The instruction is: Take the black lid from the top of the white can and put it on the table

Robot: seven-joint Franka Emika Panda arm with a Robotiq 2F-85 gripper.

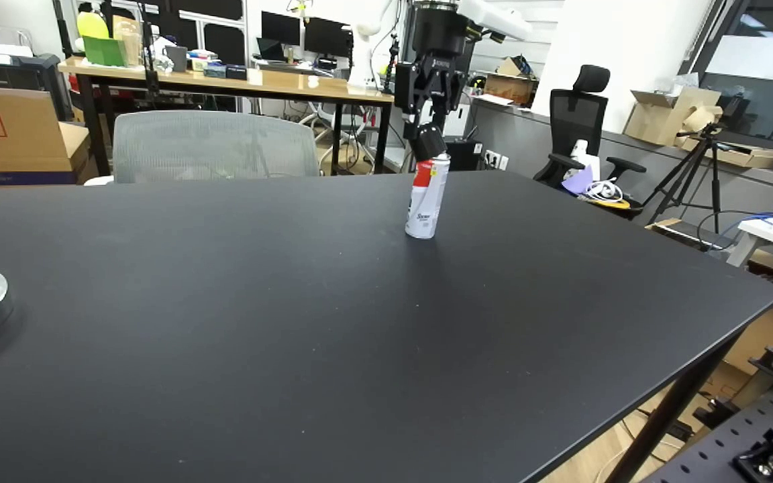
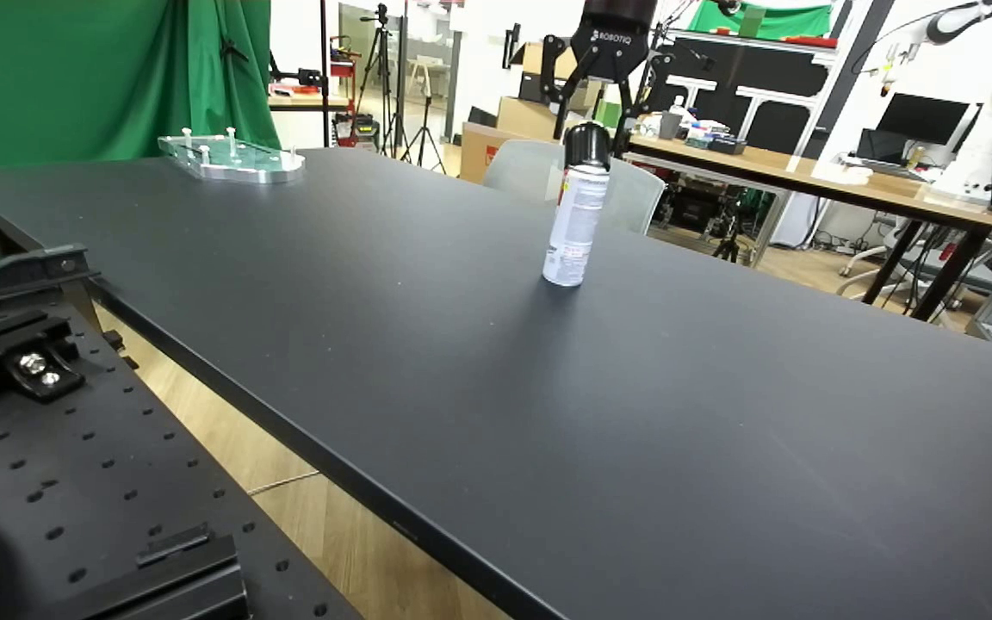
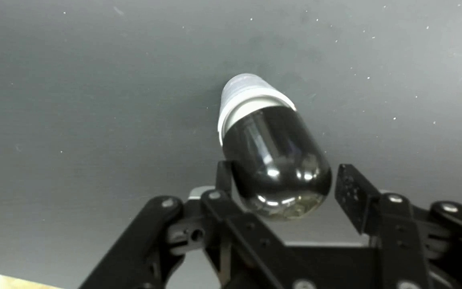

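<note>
Topping the white can [image 2: 576, 228], the black lid [image 3: 277, 156] sits with the gripper [image 3: 284, 180] spread around it.

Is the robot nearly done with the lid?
Not yet. Done: the tool is at the lid, fingers either side. In hand: the grip, not yet closed; the wrist view shows a gap on one side. Left: lifting off the lid, which sits on the can, and putting it on the table.

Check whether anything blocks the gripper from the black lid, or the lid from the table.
Nothing visible: the open gripper has the black lid between its fingers in the wrist view; in both exterior views, nothing shows between the lid and the table beside the white can.
</note>
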